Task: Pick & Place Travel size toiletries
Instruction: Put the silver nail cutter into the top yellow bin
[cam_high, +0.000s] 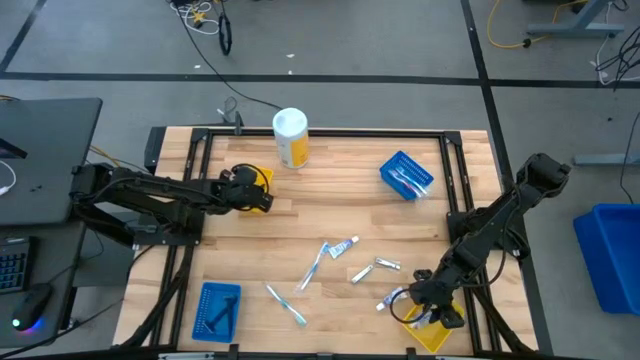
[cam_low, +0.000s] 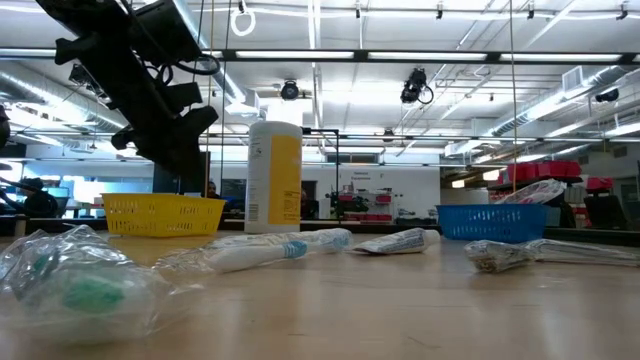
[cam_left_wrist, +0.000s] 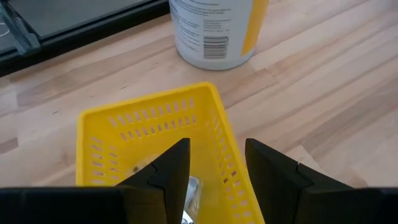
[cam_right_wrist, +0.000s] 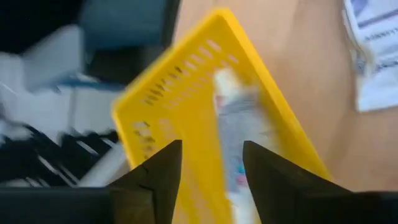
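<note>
My left gripper (cam_high: 262, 197) hangs open over a yellow tray (cam_left_wrist: 149, 134) at the table's left far part. A small pale item (cam_left_wrist: 191, 186) lies in that tray between the fingers without touching them. My right gripper (cam_high: 437, 308) is open above a second yellow tray (cam_right_wrist: 186, 118) at the right near corner, and a white tube (cam_right_wrist: 239, 143) lies inside it. Loose toiletries rest flat on the table's middle: toothbrushes (cam_high: 314, 266) (cam_high: 286, 303), white tubes (cam_high: 345, 246) (cam_high: 386, 264) and a wrapped item (cam_high: 390, 298).
A yellow canister with a white lid (cam_high: 290, 138) stands at the far edge, just beyond the left yellow tray. One blue tray (cam_high: 407, 175) sits far right with items in it, another blue tray (cam_high: 218, 308) near left. A dark frame rail (cam_high: 320, 131) borders the table.
</note>
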